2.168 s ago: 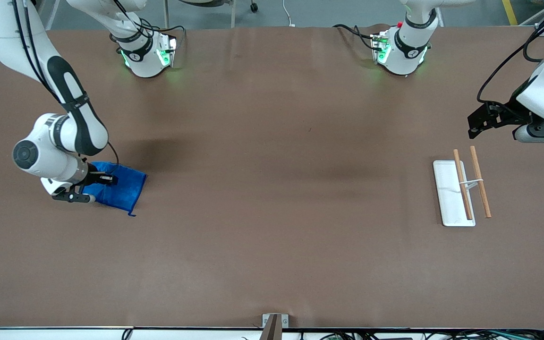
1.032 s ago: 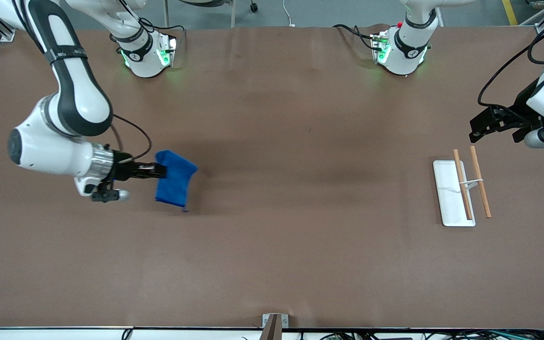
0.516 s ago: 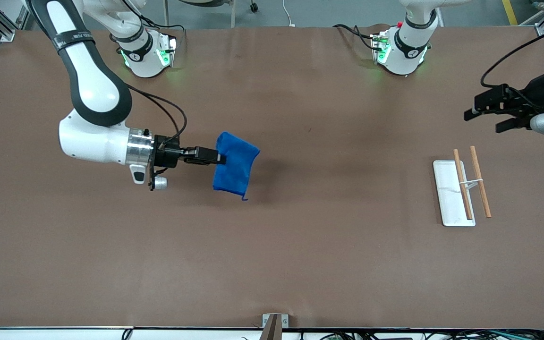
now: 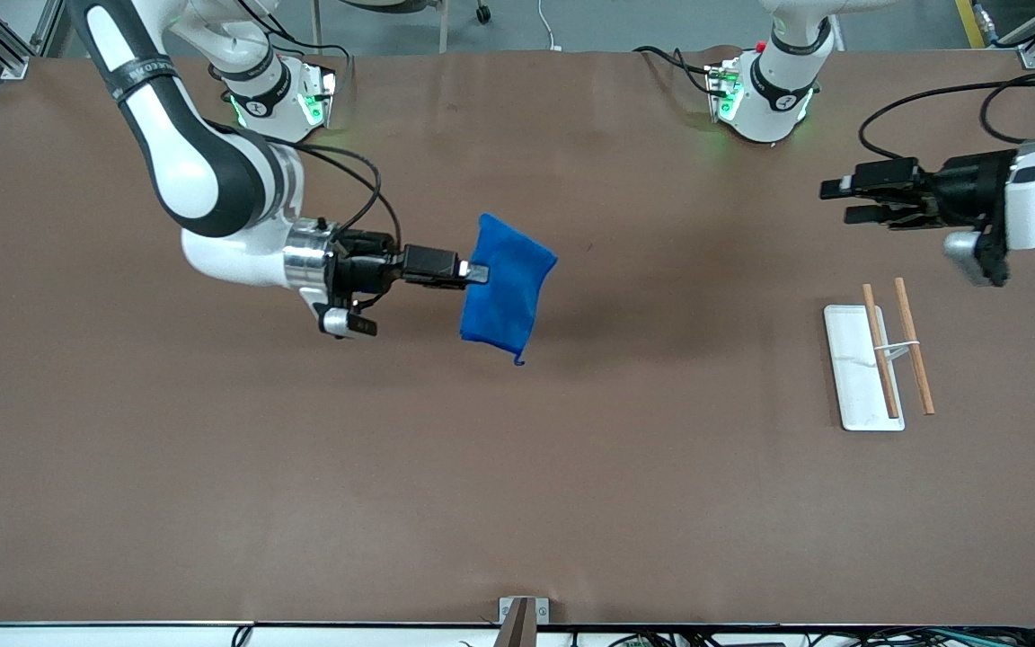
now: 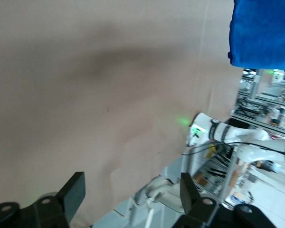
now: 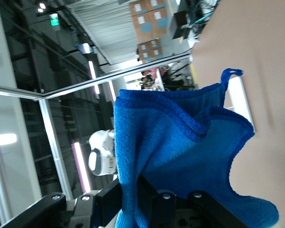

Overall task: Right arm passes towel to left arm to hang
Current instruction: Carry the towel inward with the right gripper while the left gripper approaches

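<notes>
Right gripper (image 4: 474, 272): jaws clamped on one edge of the towel (image 4: 507, 289); held in air over mid-table, toward the right arm's end.
Towel: blue, hangs free off the table, drooping from the pinch; loop at its lowest corner, approx. 5 o'clock of the cloth in front view.
Left gripper (image 4: 841, 201): fingers apart, nothing between them; in air over the left arm's end of the table, pointed at the towel, well apart from it.
Rack (image 4: 882, 355): white flat base w/ two wooden rods, at approx. 4 o'clock from the towel, near the left arm's end.
Done (judged): towel picked up and carried mid-table.
Left (judged): close the gap, left gripper takes towel, right lets go, then hang on rack; handover not yet begun.
Materials: towel is soft terry, fuzzy pile w/ stitched hem, folds and sags under own weight. Rods are smooth, slim, brown wood. Base is a thin white plate w/ rounded corners. Table (image 4: 517, 485) has a matte brown cover, faint creases.
Handling (judged): limp cloth, so the free edge may swing; the loop is small.
</notes>
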{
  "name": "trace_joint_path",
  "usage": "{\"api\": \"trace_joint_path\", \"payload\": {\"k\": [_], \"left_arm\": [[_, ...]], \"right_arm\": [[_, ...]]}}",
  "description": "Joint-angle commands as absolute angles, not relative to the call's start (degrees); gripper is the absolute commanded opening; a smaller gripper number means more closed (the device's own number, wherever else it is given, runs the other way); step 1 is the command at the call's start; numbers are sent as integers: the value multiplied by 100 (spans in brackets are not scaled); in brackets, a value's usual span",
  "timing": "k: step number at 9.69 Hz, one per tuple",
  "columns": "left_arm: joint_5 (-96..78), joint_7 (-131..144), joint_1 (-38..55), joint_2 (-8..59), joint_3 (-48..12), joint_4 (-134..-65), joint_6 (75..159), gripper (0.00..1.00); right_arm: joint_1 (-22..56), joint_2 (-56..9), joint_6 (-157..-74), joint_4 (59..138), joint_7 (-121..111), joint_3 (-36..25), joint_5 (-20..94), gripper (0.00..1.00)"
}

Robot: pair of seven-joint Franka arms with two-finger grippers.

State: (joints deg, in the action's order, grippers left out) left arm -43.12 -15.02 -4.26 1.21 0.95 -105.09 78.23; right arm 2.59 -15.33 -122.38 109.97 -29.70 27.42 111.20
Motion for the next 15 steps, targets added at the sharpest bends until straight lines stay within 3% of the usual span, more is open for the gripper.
{"api": "trace_joint_path", "payload": {"k": [1,7,14,15], "left_arm": [[-5250,-1722,-404,176,88,-11256,7857,100],[-6360,-1872,-325,387,-693,-11952,8085,100],[-8058,-1732,-316,808,-1967,-12085,10148,100],[-8242,-1731,-325,843,-2134,-12068,10438,96]], "right_arm": [[290,-1643,-12191,11039,-3627,2926,12055,0],[378,-2021,-12095,11030,-4578,3453,13157,0],[369,-2065,-12015,11030,-4658,3489,13271,0],[369,-2065,-12015,11030,-4658,3489,13271,0]]}}
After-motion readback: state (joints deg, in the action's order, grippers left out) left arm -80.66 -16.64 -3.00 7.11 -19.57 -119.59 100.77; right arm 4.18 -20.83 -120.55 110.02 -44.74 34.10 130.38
